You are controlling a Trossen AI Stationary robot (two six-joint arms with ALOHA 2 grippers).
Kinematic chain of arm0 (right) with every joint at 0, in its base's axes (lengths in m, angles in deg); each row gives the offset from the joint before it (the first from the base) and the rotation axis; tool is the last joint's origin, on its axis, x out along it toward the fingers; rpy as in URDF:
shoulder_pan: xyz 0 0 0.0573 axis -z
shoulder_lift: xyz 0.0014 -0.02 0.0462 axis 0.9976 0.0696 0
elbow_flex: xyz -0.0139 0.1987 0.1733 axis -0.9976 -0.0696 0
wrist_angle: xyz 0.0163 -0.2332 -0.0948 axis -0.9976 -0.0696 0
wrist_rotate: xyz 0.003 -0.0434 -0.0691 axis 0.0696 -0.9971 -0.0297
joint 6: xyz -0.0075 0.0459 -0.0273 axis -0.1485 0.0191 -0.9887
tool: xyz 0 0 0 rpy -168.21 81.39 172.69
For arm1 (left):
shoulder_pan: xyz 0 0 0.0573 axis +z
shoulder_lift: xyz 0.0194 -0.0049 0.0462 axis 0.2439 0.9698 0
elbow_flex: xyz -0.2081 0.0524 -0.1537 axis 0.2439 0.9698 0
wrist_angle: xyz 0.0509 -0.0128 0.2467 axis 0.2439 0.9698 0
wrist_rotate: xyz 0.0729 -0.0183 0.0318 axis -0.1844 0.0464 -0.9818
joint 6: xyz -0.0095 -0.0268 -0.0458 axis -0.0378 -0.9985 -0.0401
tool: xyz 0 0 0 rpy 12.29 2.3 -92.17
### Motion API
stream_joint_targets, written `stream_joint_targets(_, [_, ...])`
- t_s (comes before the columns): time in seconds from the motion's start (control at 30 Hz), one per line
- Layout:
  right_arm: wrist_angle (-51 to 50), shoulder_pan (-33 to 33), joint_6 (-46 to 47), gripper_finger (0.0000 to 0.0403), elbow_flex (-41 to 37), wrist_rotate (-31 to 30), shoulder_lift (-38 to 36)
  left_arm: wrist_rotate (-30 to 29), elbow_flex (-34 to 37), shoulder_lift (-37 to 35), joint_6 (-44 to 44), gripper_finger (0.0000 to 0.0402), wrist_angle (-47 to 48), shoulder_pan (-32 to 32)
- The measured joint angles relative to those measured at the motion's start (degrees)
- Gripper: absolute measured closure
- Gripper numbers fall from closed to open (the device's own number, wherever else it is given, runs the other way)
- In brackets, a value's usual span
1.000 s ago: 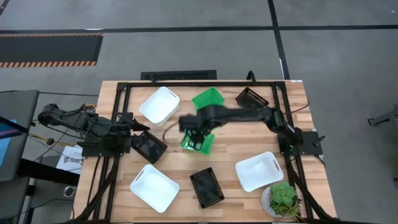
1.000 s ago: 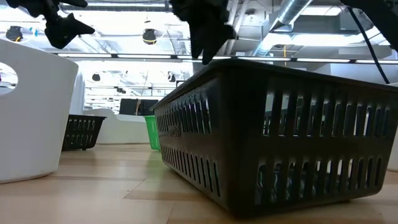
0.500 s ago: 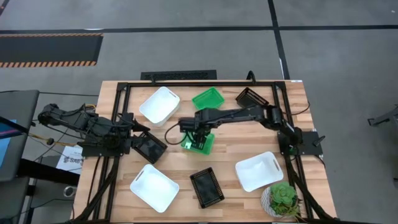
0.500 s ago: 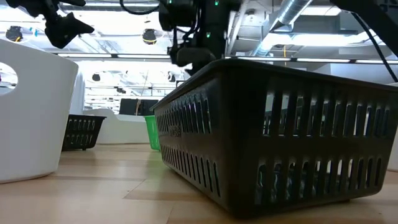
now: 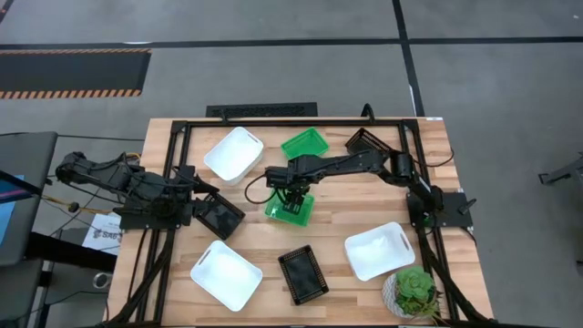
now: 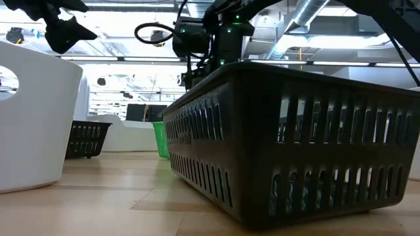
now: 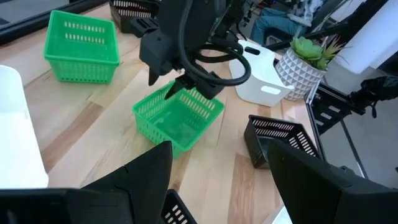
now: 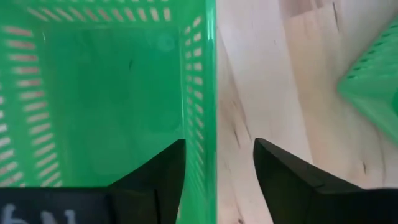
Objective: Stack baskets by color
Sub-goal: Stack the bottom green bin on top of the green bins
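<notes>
A bright green basket [image 5: 290, 210] rests on its base at the table's middle. My right gripper [image 8: 217, 155] points down over it, open. One finger [image 8: 155, 180] is inside the basket and one [image 8: 292, 180] outside its far wall [image 8: 208, 93], neither plainly touching. A second green basket [image 5: 305, 143] stands farther back. White baskets [image 5: 234, 153] [image 5: 226, 273] [image 5: 380, 250] and black slotted baskets [image 5: 369, 142] [image 5: 303, 273] [image 5: 219, 214] stand apart on the wood. My left gripper [image 7: 217, 180] waits open at the left, raised over the black basket [image 7: 177, 208] there.
A potted plant [image 5: 414, 292] in a white pot stands at the near right corner. A black frame [image 5: 273, 123] runs around the table. Bare wood [image 5: 355, 196] lies right of the middle green basket. In the low view a black basket [image 6: 295, 151] fills the foreground.
My right gripper has come down onto the middle green basket and now straddles its far wall. The basket has stayed where it was.
</notes>
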Motion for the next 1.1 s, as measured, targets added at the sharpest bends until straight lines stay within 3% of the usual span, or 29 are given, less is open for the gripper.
stream_joint_targets(0.1, [0.2,0.3,-0.3,0.0240,0.0,0.0,0.0,0.0,0.0,0.0,0.0,0.0148,0.0,0.0])
stream_joint_targets(0.3, [0.1,0.6,-1.5,0.0382,0.1,-0.1,0.0,-0.1,0.0,0.0,0.0,0.0148,0.1,0.0])
stream_joint_targets(0.5, [-0.3,0.6,-2.5,0.0384,0.1,0.1,-0.6,-0.1,0.0,0.0,0.0,0.0148,0.2,0.0])
stream_joint_targets(0.83, [-2.1,4.2,-6.5,0.0398,0.1,-0.5,-13.4,-0.9,0.0,0.0,0.0,0.0148,0.4,0.0])
stream_joint_targets(1.0, [-2.4,8.7,-15.0,0.0399,0.2,-6.1,-18.9,-0.9,0.0,0.0,0.0,0.0148,0.7,0.0])
stream_joint_targets(1.1, [-1.3,11.7,-21.5,0.0399,0.2,-6.4,-20.5,-1.0,0.0,0.0,0.0,0.0148,0.8,0.0])
